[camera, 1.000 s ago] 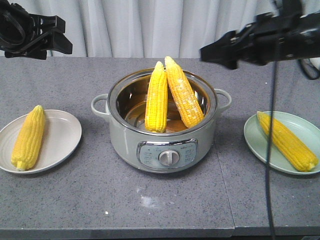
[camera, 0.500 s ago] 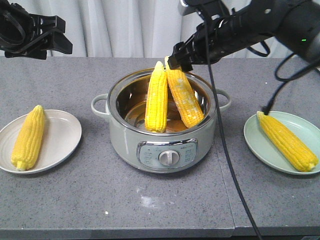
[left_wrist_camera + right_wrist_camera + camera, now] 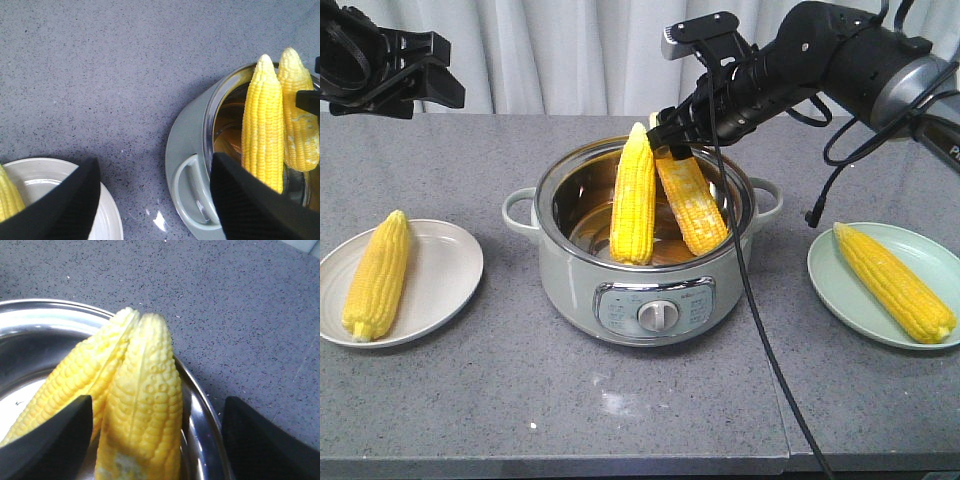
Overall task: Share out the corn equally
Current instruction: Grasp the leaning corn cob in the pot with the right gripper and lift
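Far left, the left gripper (image 3: 442, 70) hangs high with its fingers spread on nothing, with open air above the white plate (image 3: 450, 262) where one ribbed yellow cob (image 3: 377, 275) lies lengthwise. Centre now: the round grey-green pot (image 3: 570, 290) with its shiny steel bowl props the smoother cob (image 3: 633, 200) and the whitish-patched cob (image 3: 694, 208) upright, tips leaning together above the rim, and the right gripper (image 3: 668, 133) straddles the patched one's tip, fingers apart, not clamped. Out right, a fourth cob (image 3: 895, 282) lies slantwise on the pale green plate (image 3: 838, 290), all on a speckled grey table (image 3: 650, 420) before a pale curtain (image 3: 590, 50).
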Controlling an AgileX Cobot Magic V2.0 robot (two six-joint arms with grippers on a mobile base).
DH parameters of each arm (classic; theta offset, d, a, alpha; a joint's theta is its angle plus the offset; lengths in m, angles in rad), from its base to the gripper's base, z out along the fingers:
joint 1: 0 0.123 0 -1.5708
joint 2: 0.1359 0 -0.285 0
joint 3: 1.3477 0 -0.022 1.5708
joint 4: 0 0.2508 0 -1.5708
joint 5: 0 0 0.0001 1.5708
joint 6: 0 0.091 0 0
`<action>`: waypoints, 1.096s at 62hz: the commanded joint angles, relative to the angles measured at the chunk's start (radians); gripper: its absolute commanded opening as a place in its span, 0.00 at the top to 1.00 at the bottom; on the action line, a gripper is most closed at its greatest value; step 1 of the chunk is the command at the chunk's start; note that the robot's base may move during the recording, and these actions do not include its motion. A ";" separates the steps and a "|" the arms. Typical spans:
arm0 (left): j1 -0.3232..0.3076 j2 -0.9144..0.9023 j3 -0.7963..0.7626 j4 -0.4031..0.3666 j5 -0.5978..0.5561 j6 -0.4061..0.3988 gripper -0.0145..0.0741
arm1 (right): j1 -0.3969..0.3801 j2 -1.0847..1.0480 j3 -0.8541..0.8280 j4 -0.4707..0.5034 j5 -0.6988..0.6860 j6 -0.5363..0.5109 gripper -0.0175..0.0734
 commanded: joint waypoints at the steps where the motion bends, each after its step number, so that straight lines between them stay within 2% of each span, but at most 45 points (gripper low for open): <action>1: -0.005 -0.038 -0.031 -0.036 -0.046 0.001 0.31 | 0.001 -0.054 -0.036 0.003 -0.064 -0.007 0.23; 17: -0.005 -0.038 -0.031 -0.035 -0.046 0.001 0.31 | 0.019 -0.047 -0.036 -0.012 -0.070 -0.009 0.23; 31: -0.005 -0.038 -0.031 -0.035 -0.043 0.001 0.31 | 0.019 -0.046 -0.036 -0.031 -0.067 -0.001 0.30; 42: -0.005 -0.038 -0.031 -0.035 -0.036 0.001 0.31 | 0.019 -0.032 -0.036 -0.039 -0.037 0.000 0.42; 57: -0.005 -0.038 -0.031 -0.035 -0.036 0.001 0.31 | 0.019 -0.042 -0.057 -0.039 -0.001 -0.008 0.67; 68: -0.005 -0.038 -0.031 -0.036 -0.035 0.001 0.31 | 0.018 -0.096 -0.119 -0.039 0.031 -0.008 0.81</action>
